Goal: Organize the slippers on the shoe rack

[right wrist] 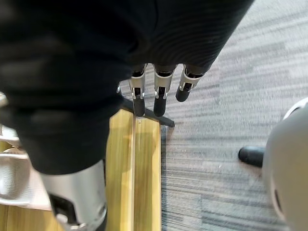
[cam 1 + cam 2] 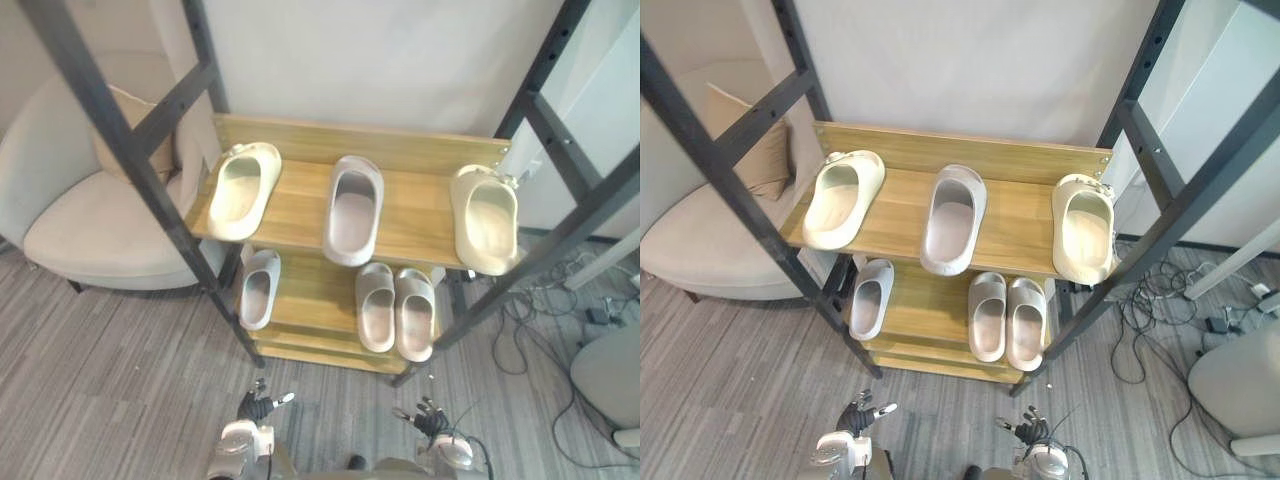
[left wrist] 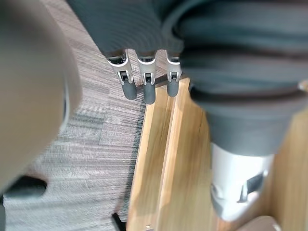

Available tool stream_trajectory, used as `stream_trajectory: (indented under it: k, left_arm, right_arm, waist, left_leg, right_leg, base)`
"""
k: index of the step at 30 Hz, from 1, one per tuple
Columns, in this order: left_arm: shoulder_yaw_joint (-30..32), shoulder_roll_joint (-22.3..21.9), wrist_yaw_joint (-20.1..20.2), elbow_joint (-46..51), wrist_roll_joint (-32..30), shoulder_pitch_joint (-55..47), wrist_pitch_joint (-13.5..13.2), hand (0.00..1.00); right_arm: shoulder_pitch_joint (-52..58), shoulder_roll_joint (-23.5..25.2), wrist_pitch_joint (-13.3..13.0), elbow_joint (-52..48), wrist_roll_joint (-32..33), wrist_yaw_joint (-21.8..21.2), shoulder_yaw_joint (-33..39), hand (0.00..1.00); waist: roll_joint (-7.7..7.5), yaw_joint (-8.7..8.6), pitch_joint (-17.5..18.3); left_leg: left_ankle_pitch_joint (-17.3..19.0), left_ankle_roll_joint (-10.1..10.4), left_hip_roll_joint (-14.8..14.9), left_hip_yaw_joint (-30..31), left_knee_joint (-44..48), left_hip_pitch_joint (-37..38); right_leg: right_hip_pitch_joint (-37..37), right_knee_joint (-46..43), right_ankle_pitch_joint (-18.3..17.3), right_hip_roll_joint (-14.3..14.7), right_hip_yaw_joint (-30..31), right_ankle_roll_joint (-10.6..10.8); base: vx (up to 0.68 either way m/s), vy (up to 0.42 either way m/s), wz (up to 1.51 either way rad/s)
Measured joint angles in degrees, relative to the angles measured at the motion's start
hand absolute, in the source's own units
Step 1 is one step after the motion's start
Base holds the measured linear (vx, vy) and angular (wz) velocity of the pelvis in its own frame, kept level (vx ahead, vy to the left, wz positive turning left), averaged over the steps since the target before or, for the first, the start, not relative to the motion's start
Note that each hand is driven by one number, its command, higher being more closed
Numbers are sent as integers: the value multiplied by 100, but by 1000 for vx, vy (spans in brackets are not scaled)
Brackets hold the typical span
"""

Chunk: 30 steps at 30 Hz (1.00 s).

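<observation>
On the upper shelf [image 2: 300,205] of the wooden, black-framed shoe rack [image 2: 400,148] lie three slippers, toes toward the back: a cream foam slipper at the left end [image 2: 243,190], a grey foam slipper in the middle [image 2: 353,208] and a second cream foam slipper at the right end [image 2: 487,218]. The two cream ones are well apart with the grey one between them, so the likely pair is split. On the lower shelf [image 2: 315,290] a single grey slipper [image 2: 259,288] sits alone at the left, while two more grey slippers [image 2: 396,310] lie side by side, touching, at the right; that pair reads as already sorted. Judgement: the lone grey one below probably belongs with the grey one above, and the cream ones want bringing together, so little of the sorting looks done. Both hands hang low in front of the rack, over the grey striped carpet floor [image 2: 100,380], well short of either shelf. The left hand [image 2: 258,405] holds nothing; in its wrist view the fingers [image 3: 147,86] are straight, side by side and slightly apart, pointing at the rack's bottom wooden rail. The right hand [image 2: 430,415] is likewise empty, its fingers [image 1: 160,96] straight and loosely spread. Held so, neither hand is committed to a slipper. A pale upholstered armchair [image 2: 80,210] stands just left of the rack, which could crowd a reach to the left-end slipper.
</observation>
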State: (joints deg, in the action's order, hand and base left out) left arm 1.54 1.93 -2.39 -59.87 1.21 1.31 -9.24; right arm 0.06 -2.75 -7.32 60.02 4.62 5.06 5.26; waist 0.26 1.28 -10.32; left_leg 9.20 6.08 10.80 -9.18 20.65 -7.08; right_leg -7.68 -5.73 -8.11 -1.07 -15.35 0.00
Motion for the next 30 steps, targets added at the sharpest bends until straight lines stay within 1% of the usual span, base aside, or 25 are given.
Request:
stream_trajectory:
  k: [2, 4, 7, 11, 14, 16, 19, 21, 23, 26, 28, 30]
  left_arm:
    - [-105, 146, -3, -85, -1, -6, 12, 0]
    - [-127, 245, -13, -179, -5, -51, 16, 0]
    - [-154, 354, -12, -283, -58, -155, 22, 0]
    - [-268, 405, -11, -302, -121, -207, 26, 0]
    - [-279, 406, -12, -343, -124, -211, 25, 0]
    - [-326, 412, -15, -374, -132, -206, 23, 0]
    - [-372, 412, -21, -384, -139, -211, 17, 0]
    - [-404, 413, -29, -385, -163, -208, 17, 0]
    - [-484, 421, -106, -383, -163, -203, 17, 0]
    - [-484, 419, -140, -377, -162, -195, 14, 0]
    - [-486, 419, -161, -376, -163, -202, 14, 0]
    - [-486, 409, -234, -365, -162, -211, 8, 0]
  right_arm:
    - [73, 41, 0, 36, 0, 5, -6, 0]
    - [57, 38, -4, 115, -4, 4, -35, 0]
    - [59, 39, -19, 165, -11, 3, -86, 0]
    - [70, 43, -16, 185, -20, 5, -82, 0]
    - [78, 43, -15, 170, -40, 29, -102, 0]
    - [113, 37, -13, 67, -214, 84, -215, 0]
    - [284, 32, -11, -513, -254, 169, -614, 0]
    - [475, 43, -12, -1012, -419, 190, -826, 0]
    - [723, 38, -16, -1661, -535, 200, -994, 0]
    - [989, 39, -11, -2453, -822, 206, -1048, 0]
    - [1159, 36, 2, -2809, -978, 204, -1056, 0]
    - [1534, 33, 11, -3509, -1156, 188, -1082, 0]
  waist:
    - [-137, -12, 45]
    - [-161, -9, 57]
    - [-206, -63, 115]
    - [-234, -86, 135]
    - [-234, -114, 144]
    - [-233, -138, 145]
    - [-229, -151, 165]
    - [-237, -210, 171]
    - [-267, -241, 196]
    - [-318, -282, 221]
    - [-322, -385, 211]
    - [-328, -408, 226]
  left_leg:
    - [-59, -63, -181, -49, -327, 204]
    - [-108, -114, -313, -90, -620, 458]
    - [-394, -148, -501, -86, -1259, 761]
    - [-682, -114, -527, -76, -1867, 1045]
    - [-765, -83, -514, -143, -2059, 1206]
    - [-765, -83, -500, -239, -2067, 1240]
    - [-791, -86, -482, -470, -2172, 1325]
    - [-801, -95, -502, -573, -2194, 1315]
    - [-918, -122, -560, -635, -2351, 1319]
    - [-1168, -175, -673, -775, -2658, 1331]
    - [-1211, -209, -700, -780, -2659, 1354]
    - [-1218, -224, -730, -864, -2664, 1411]
  right_leg:
    - [-69, 21, 0, -194, 0, 51]
    - [-168, 11, 5, -307, 1, 80]
    - [-238, 10, 9, -430, -23, 147]
    - [-247, -1, 19, -424, -24, 162]
    - [-242, -11, 32, -387, 65, 183]
    - [-228, -17, 32, -384, 175, 183]
    - [-101, -54, 47, -376, 441, 205]
    - [56, -107, 60, -380, 571, 226]
    - [190, -101, 64, -409, 694, 234]
    - [385, -73, 46, -473, 842, 279]
    - [413, -123, 49, -494, 873, 298]
    - [428, -153, 60, -500, 1014, 343]
  base:
    - [248, 105, 18]
    - [171, 78, 12]
    - [119, 24, 16]
    - [27, -8, 4]
    - [-12, -3, -17]
    - [-30, 5, -25]
    - [-69, 20, -43]
    - [-120, 46, -41]
    - [-114, 32, -32]
    - [-154, 40, -23]
    - [-166, 45, -9]
    - [-149, 41, -22]
